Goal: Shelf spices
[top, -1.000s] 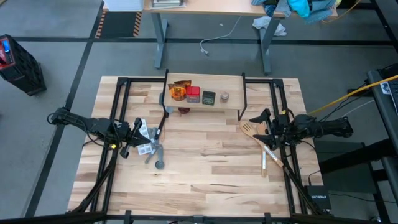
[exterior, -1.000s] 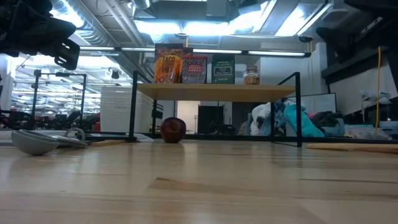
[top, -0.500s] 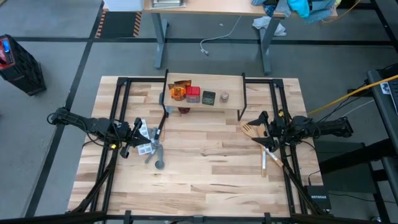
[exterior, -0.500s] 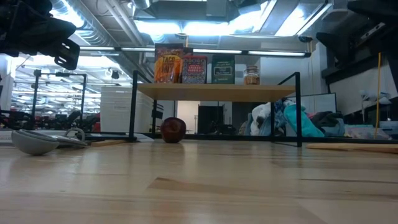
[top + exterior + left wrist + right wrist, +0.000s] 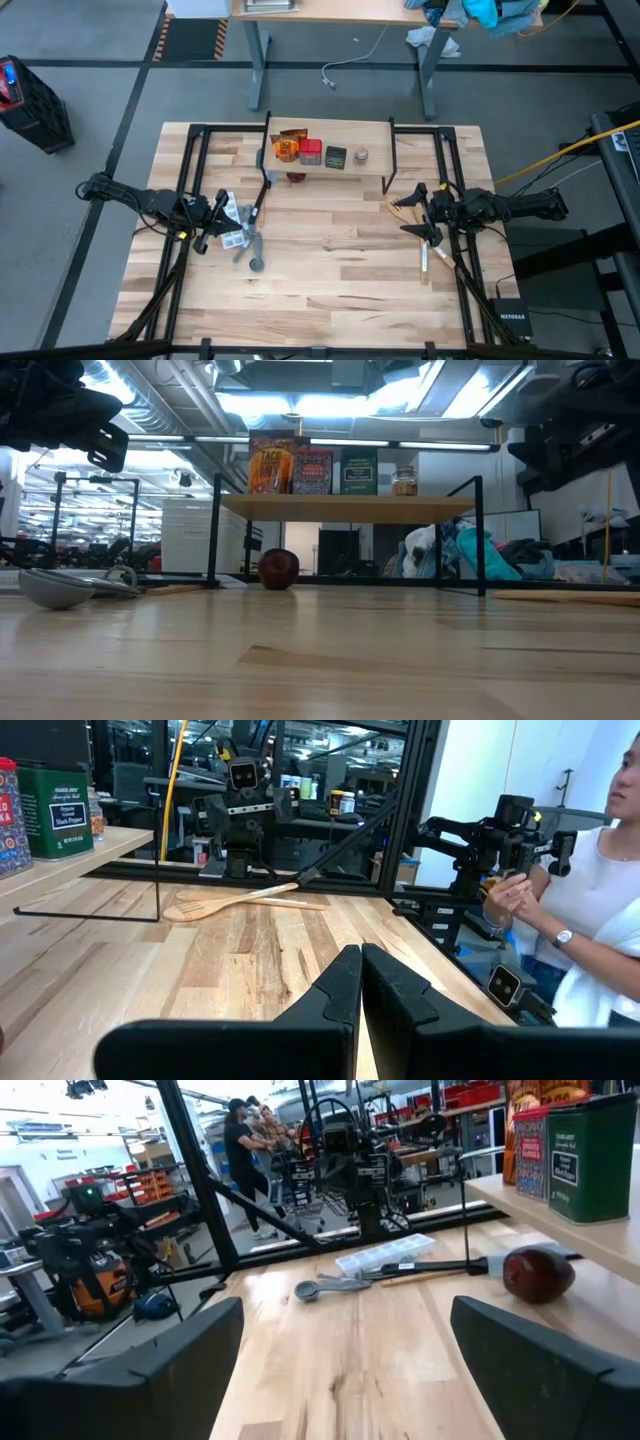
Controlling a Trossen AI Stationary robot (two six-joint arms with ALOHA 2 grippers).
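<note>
Right wrist view — right claw (image 5: 340, 1370) wide, empty.

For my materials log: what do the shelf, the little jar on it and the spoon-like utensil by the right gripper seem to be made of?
The shelf looks like a pale, matte wood plank with visible grain, on thin black legs, probably metal. The jar seems clear glass or plastic: brownish contents show through beneath a darker lid. The utensil looks like unfinished light wood, the same tone as the table. The right gripper hangs open nearby.
</note>
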